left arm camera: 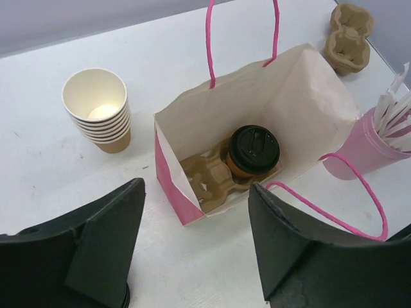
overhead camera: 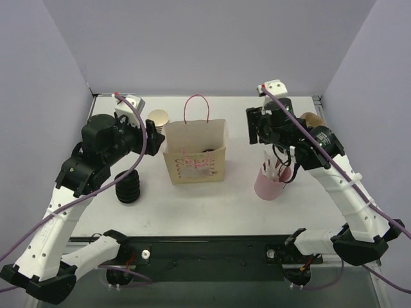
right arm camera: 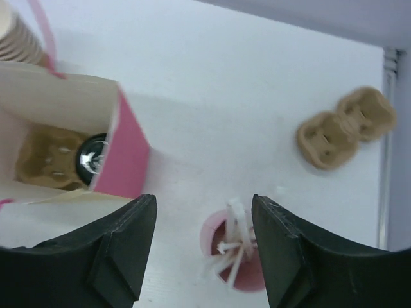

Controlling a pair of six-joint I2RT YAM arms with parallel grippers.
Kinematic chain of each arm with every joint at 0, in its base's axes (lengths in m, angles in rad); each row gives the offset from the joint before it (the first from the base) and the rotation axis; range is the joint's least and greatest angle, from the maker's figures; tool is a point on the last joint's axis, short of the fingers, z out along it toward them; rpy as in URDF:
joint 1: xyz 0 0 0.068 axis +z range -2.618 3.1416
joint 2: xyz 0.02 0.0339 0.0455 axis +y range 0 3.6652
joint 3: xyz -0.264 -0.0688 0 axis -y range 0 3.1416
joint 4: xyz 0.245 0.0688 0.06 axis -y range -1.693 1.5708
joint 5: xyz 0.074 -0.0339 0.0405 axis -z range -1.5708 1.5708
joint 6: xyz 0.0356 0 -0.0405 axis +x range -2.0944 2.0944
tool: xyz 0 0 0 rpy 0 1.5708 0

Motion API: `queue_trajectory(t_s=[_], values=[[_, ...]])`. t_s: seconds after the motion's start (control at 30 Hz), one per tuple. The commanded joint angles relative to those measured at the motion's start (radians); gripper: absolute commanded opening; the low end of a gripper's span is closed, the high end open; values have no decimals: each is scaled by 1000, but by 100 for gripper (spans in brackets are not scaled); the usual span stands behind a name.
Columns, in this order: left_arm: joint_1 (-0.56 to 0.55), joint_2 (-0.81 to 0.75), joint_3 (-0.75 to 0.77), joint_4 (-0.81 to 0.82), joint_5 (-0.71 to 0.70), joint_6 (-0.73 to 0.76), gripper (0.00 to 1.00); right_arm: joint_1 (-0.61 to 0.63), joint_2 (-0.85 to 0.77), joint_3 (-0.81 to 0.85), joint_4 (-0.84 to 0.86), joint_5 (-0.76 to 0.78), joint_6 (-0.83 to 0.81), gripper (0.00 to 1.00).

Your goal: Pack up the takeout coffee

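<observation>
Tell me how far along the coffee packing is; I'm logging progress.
Done: the takeout coffee stands in a cardboard carrier inside the paper bag. In hand: nothing; the left gripper and right gripper are both open and empty. Left: probably some more packing, judging by these views.

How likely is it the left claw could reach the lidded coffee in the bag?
Probably yes: the left claw is open beside the bag, whose top gapes, and nothing covers the coffee.

a white table (overhead camera: 212,205) enclosed by plain pale lavender walls (overhead camera: 212,45).
</observation>
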Motion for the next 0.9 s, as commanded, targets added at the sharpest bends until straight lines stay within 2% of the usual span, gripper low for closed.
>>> queue_trajectory(t_s=[0.0, 0.03, 0.17, 0.27, 0.87], values=[[1, -26, 56, -110, 2, -34, 79, -143, -12, -64, -194, 71, 140, 59], [1, -32, 56, -125, 10, -40, 81, -207, -29, -78, -199, 58, 152, 57], [-1, -78, 30, -182, 4, -68, 85, -322, -46, -144, -223, 13, 183, 44], [1, -128, -8, -190, -11, -78, 87, -381, -55, -174, -236, 5, 188, 38], [1, -183, -47, -214, -17, -105, 89, -510, -12, -300, -138, -50, 162, 34]])
